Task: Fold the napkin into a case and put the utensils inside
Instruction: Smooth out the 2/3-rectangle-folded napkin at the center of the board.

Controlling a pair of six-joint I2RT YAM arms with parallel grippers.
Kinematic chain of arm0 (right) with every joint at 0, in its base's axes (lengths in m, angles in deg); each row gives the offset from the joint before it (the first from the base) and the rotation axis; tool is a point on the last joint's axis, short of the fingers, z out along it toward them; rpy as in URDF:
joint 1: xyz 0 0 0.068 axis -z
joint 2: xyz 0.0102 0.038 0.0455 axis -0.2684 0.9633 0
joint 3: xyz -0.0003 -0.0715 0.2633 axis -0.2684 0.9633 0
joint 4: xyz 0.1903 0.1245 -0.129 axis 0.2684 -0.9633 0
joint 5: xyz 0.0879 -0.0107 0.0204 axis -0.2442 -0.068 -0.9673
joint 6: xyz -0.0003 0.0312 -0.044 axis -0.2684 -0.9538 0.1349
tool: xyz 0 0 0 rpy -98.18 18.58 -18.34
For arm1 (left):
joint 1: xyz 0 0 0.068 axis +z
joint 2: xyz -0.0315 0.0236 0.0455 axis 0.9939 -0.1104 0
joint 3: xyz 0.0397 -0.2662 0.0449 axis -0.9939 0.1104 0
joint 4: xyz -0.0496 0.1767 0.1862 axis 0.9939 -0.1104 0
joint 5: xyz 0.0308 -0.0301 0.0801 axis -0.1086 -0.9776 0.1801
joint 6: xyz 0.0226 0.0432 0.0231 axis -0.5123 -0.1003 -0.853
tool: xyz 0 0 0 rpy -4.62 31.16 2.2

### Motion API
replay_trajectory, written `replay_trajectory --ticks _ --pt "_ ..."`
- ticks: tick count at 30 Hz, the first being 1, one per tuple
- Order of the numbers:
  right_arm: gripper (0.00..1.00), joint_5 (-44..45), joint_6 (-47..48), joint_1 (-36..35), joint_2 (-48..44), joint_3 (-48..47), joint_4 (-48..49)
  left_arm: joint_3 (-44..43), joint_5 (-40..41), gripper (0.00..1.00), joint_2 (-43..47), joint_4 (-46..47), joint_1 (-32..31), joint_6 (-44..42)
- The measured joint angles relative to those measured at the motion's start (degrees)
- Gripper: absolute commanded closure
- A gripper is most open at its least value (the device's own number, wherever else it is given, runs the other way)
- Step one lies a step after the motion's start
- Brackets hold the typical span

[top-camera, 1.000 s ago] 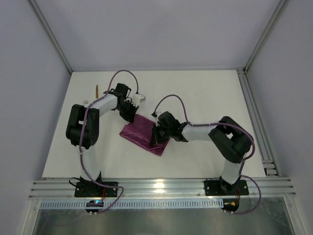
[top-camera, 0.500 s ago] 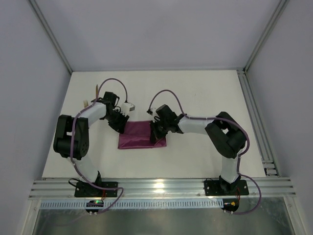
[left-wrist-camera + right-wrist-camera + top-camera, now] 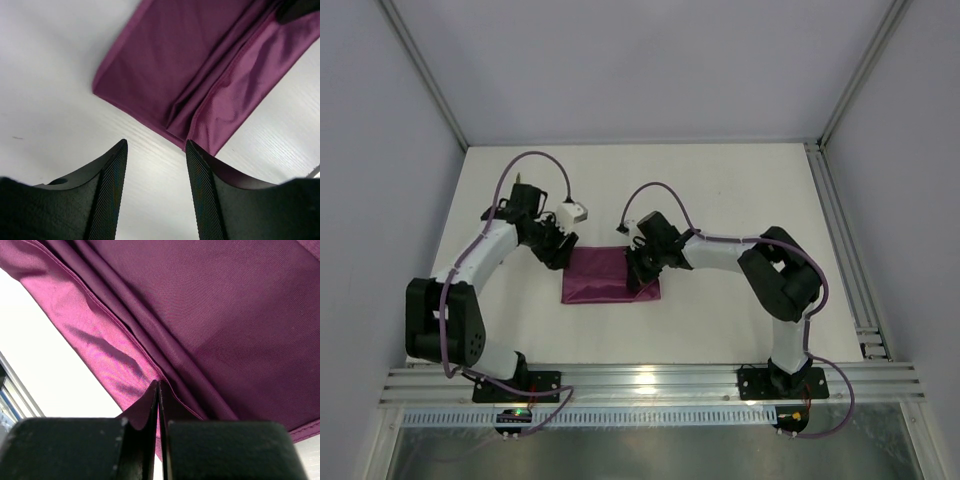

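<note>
While the right gripper (image 3: 158, 384) pinches the napkin (image 3: 605, 278) at its right end, the left gripper (image 3: 155, 147) hangs, jaws parted, over the table (image 3: 720, 180) beside the left end.

I'm running what looks like a robotics lab cell. Plain grey panels (image 3: 640, 60) wall a white counter (image 3: 740, 190) on three sides. Slotted aluminium rails (image 3: 650, 385) line its near edge, with the left arm (image 3: 485, 250) and right arm (image 3: 720, 252) bolted there.
</note>
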State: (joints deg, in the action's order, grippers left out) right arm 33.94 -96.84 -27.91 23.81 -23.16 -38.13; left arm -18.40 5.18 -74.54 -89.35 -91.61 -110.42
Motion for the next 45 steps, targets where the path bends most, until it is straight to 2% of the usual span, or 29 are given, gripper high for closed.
replay_trajectory --ticks 6,8,9,13,16,26,33,38,45 --pt "0.96 -0.3 0.6 0.1 0.3 -0.5 -0.6 5.1 -0.3 0.46 -3.2 -1.7 -1.3 -3.0" --pt "0.96 -0.3 0.7 0.1 0.3 -0.6 -0.8 5.6 -0.7 0.53 -4.0 -2.0 -1.4 -3.7" --pt "0.96 -0.3 0.7 0.1 0.3 -0.7 -0.8 5.6 -1.0 0.57 -4.2 -2.2 -1.4 -4.1" --pt "0.96 -0.3 0.9 0.1 0.3 -0.7 -0.8 5.6 -1.4 0.92 -6.0 -2.1 -1.4 -4.7" --pt "0.95 -0.5 1.2 0.1 0.3 -0.7 -0.8 5.6 -1.3 1.00 -8.5 -0.8 -1.4 -4.4" --pt "0.84 0.7 2.3 0.0 -2.6 -0.7 -1.6 6.2 -0.1 1.00 -10.8 3.1 -1.4 -1.7" --pt "0.85 2.2 -0.9 -1.7 -7.4 -0.3 3.9 6.8 0.8 1.00 -10.8 4.7 -1.4 1.2" --pt "0.86 2.1 -4.6 -2.8 -5.9 2.1 8.7 8.0 1.2 1.00 -9.8 7.1 -1.2 3.4" --pt "0.89 3.4 -7.5 -2.5 -0.6 2.6 10.3 8.6 1.2 1.00 -9.6 8.7 -0.6 4.7"
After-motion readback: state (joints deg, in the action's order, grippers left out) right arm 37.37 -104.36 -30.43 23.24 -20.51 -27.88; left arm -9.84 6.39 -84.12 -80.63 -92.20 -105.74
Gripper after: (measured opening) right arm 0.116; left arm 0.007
